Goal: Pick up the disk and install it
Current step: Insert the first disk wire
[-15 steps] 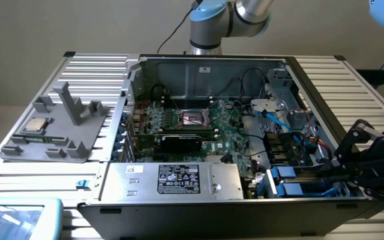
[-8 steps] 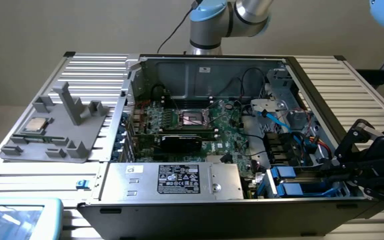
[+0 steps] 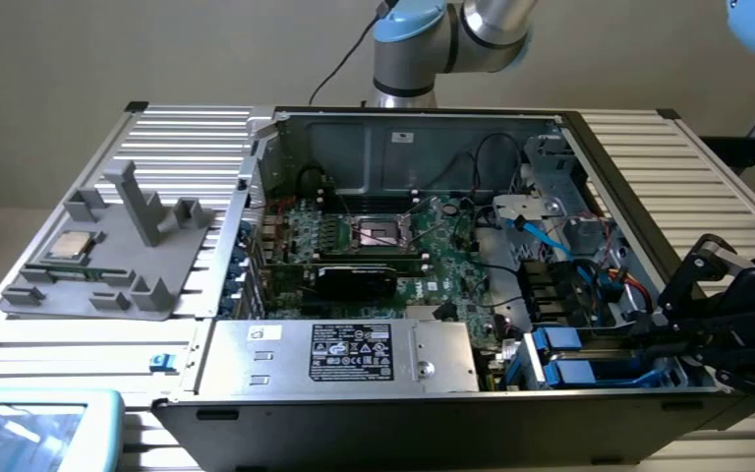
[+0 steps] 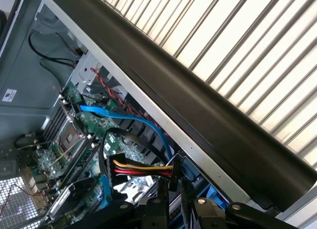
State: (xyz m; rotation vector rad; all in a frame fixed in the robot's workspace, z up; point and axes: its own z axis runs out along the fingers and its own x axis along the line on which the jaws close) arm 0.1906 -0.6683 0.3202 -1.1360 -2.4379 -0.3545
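The disk (image 3: 564, 340) stands on edge in its bright blue carrier frame, in the drive bay at the near corner of the open computer case on the exterior view's right. My black gripper (image 3: 643, 339) reaches into that bay from outside the case wall and looks shut on the disk's outer end. In the wrist view the gripper (image 4: 178, 211) sits low over the bay with its fingers close together. Blue frame parts show on either side of it, and a bit of the disk's (image 4: 132, 188) silver metal beside it. The contact itself is partly hidden by cables.
Another blue carrier (image 3: 585, 375) lies in the slot nearer the front. A grey labelled power-supply box (image 3: 338, 356) fills the case front. Red-yellow power wires (image 4: 141, 168) and a blue data cable (image 4: 129, 119) cross above the bay. A grey fixture (image 3: 102, 261) holding a small processor chip (image 3: 70, 248) sits at the exterior view's left.
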